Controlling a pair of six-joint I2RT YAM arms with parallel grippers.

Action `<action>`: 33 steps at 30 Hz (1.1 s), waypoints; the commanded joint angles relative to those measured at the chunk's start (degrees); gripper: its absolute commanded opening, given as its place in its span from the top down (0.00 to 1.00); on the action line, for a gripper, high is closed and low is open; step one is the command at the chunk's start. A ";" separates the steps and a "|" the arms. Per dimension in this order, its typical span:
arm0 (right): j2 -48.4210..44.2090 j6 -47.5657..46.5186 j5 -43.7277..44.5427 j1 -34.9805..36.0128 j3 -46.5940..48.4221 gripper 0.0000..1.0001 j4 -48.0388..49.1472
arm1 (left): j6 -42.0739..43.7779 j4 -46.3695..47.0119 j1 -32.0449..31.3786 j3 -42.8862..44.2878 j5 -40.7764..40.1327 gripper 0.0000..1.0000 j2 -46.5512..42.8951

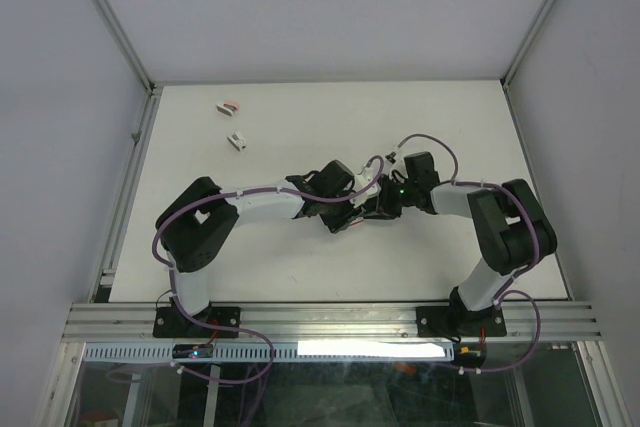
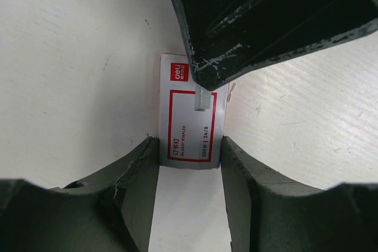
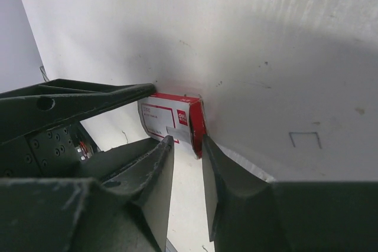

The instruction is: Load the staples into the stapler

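The red-and-white cardboard box point(image 2: 188, 128) sits between my left gripper's point(image 2: 189, 146) two fingertips, which press on its long sides. My right gripper point(image 3: 186, 140) straddles the box's point(image 3: 168, 116) red end, one finger over the white face, the other behind. A small grey strip point(image 2: 202, 100) lies on the box face under the right finger. In the top view both grippers, left point(image 1: 348, 213) and right point(image 1: 376, 201), meet at mid-table and hide the box. No silvery staples rectangle shows clearly. The stapler cannot be told for sure.
Two small objects lie at the far left of the white table point(image 1: 470, 127): a white-and-red one point(image 1: 228, 106) and a white-and-grey one point(image 1: 237, 141). A single loose staple point(image 3: 305, 139) lies on the table right of the box. Walls enclose the table.
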 commanded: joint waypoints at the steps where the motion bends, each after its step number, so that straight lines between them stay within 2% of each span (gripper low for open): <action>1: 1.21 -1.13 -3.28 1.64 2.36 0.74 2.88 | 0.89 -0.31 0.15 1.35 2.08 0.56 1.19; 10: 3.01 0.75 -4.66 4.04 2.67 0.75 5.62 | 0.88 -0.54 0.10 1.55 3.24 0.57 1.31; 15: 0.91 -1.82 1.48 3.34 3.00 0.72 1.14 | 1.30 -0.81 0.15 1.55 1.99 0.58 1.02; 22: -1.28 -2.66 2.48 0.37 1.65 0.68 0.12 | 1.50 -0.83 0.15 1.47 1.96 0.58 0.47; 26: -1.12 -2.67 2.87 0.31 1.22 0.71 0.45 | 1.53 -0.81 0.14 1.46 1.86 0.58 0.23; 33: -0.75 -2.40 1.72 0.31 1.21 0.81 1.37 | 1.59 -0.81 0.06 1.47 1.90 0.59 -0.07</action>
